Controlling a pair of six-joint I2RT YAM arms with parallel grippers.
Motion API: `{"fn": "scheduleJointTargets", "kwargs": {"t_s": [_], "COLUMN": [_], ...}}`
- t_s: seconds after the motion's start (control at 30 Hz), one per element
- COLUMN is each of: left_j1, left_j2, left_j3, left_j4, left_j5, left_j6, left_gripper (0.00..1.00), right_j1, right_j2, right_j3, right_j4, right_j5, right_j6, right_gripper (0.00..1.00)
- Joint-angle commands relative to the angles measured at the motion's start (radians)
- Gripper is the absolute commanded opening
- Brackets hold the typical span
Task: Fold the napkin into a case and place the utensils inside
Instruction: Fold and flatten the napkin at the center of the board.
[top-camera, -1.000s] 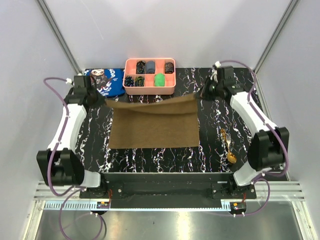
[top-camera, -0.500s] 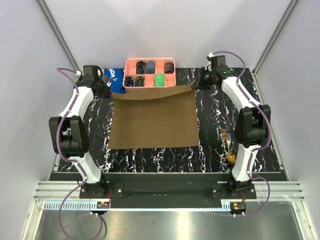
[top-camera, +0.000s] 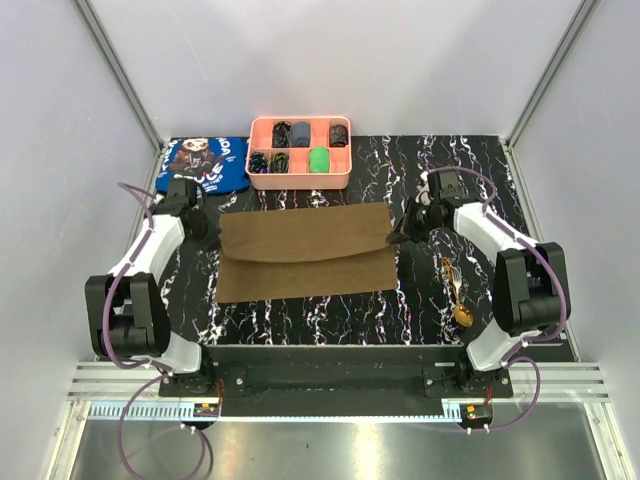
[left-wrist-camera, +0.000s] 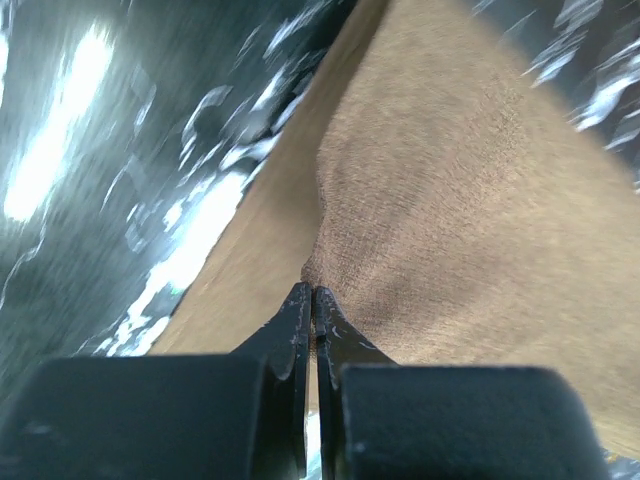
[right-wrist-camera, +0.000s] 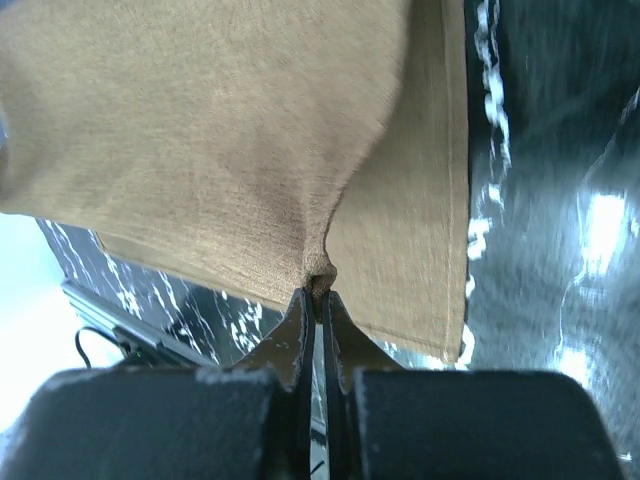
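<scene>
- My left end effector (top-camera: 206, 226) and right end effector (top-camera: 394, 238) each pinch a corner of the olive-brown cloth napkin (top-camera: 305, 262).
- It lies partly doubled over on the black marbled table (top-camera: 420, 312).
- I judge it limp and light, so corner grips suit it.

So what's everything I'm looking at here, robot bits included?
napkin: one, olive-brown, mid-table, partly folded over itself.
utensils: two, gold-brown, on the table right of the napkin.
tray: one, pink, far edge, centre.
small items: several, dark plus one green, in the tray's compartments.
blue cloth: one, blue with white print, far left.
table: one, black with white veining.
left gripper: one, black, shut on the napkin's left side.
right gripper: one, black, shut on its right side.
</scene>
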Motion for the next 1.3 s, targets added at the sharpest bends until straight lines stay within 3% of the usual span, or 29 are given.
{"fn": "scheduleJointTargets", "kwargs": {"t_s": [0.0, 0.5, 0.97, 1.27], "left_j1": [0.006, 0.006, 0.006, 0.006], "left_j2": [-0.092, -0.163, -0.278, -0.319], "left_j3": [-0.074, -0.215, -0.214, -0.316], "left_j4": [-0.025, -0.054, -0.126, -0.160], "left_j5": [-0.012, -0.043, -0.026, -0.027], "left_j6": [0.043, 0.053, 0.047, -0.058], "left_gripper": [0.00, 0.00, 0.00, 0.00], "right_j1": [-0.004, 0.035, 0.033, 0.035], "right_j2": [-0.087, -0.132, -0.172, -0.155], "right_j3": [-0.073, -0.274, -0.284, -0.281], "right_j4": [0.061, 0.127, 0.088, 0.068], "right_j5": [-0.034, -0.053, -0.010, -0.003], "right_j6": [0.004, 0.030, 0.016, 0.012], "right_gripper": [0.00, 0.00, 0.00, 0.00]}}
